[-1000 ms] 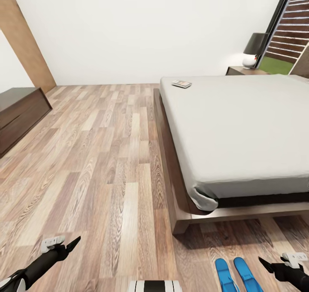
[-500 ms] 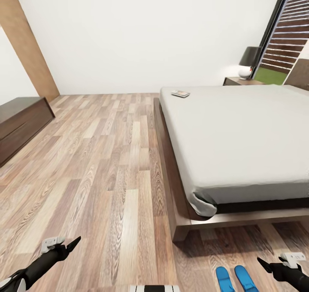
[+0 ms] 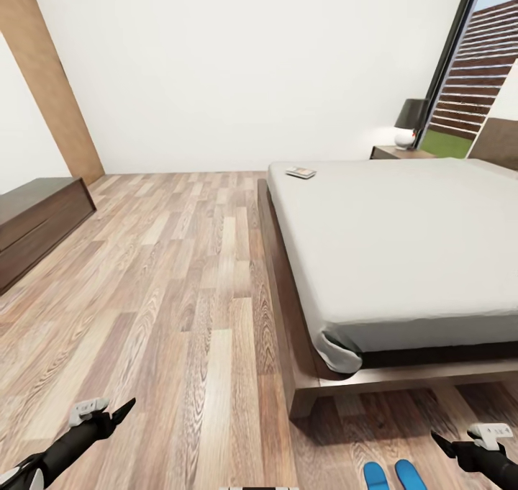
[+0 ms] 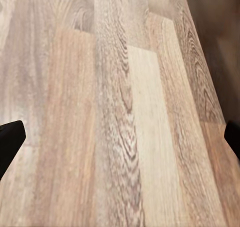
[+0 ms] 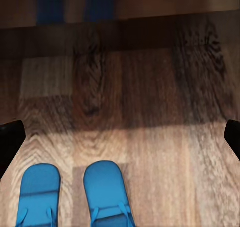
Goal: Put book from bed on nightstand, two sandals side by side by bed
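Book: we count one book (image 3: 300, 172), at 12 o'clock on the bed (image 3: 403, 245).
Sandals: two sandals (image 5: 75, 194), side by side on the floor (image 3: 165, 281), 5 o'clock.
Nightstand: one nightstand (image 3: 400, 152), 2 o'clock.
Hands: left hand (image 3: 109, 411) and right hand (image 3: 453, 442) spread wide, empty.

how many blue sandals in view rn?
2. Both bright blue flat sandals lie side by side on the wood-plank floor past the bed's foot corner: the left one, the right one. Head view crops them.
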{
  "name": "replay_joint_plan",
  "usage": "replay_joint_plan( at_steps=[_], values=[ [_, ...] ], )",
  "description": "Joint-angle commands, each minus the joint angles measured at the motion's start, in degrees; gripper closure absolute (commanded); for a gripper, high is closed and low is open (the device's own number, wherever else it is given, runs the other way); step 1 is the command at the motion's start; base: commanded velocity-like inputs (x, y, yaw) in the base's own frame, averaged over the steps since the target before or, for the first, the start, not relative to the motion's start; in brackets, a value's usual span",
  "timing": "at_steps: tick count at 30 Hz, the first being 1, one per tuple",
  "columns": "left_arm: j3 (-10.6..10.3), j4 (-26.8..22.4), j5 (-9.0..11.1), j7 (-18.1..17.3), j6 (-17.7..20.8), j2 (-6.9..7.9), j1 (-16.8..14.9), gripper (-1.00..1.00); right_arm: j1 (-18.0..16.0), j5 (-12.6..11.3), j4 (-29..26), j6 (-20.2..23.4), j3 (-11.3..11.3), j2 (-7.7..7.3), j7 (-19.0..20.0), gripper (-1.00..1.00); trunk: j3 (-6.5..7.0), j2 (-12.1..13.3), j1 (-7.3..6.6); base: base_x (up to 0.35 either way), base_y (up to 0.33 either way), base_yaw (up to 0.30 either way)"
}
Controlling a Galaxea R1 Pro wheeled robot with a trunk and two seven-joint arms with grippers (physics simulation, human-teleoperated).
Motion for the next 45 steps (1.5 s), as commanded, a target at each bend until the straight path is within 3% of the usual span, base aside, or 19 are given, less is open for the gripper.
replay_joint_plan(
  at_steps=[1, 10, 15, 22, 45],
  values=[
    [0.34, 0.25, -0.5, -0.24, 0.22, -0.07, -0.07, -1.0, -0.05, -0.54, 0.07, -0.19, 0.5, -0.01, 0.18, -1.0, 0.18, 0.0, -0.04, 0.0, 0.0, 0.0],
    [0.3, 0.48, -0.7, -0.16, 0.17, -0.1, -0.07, -1.0, -0.05, -0.54, 0.07, -0.19, 0.49, -0.02, 0.18, -1.0, 2.17, 0.12, -0.27, 0.0, 0.0, 0.0],
    [0.26, 0.51, -2.25, -0.14, 0.17, -0.22, -0.07, -1.0, -0.05, -0.54, 0.07, -0.19, 0.5, -0.01, 0.18, -1.0, 3.28, 0.18, -0.4, 0.0, 0.0, 0.0],
    [0.25, 0.56, -2.52, -0.15, -0.86, -0.35, -0.07, -1.0, -0.05, -0.54, 0.07, -0.19, 0.5, -0.01, 0.18, -1.0, 4.83, 0.28, -0.58, 0.0, 0.0, 0.0],
    [0.26, 0.6, -2.53, -0.16, -1.24, -0.35, -0.07, -1.0, -0.05, -0.54, 0.07, -0.19, 0.47, 0.06, 0.15, -1.0, 4.83, 0.28, -0.58, 0.0, 0.0, 0.0]
  ],
)
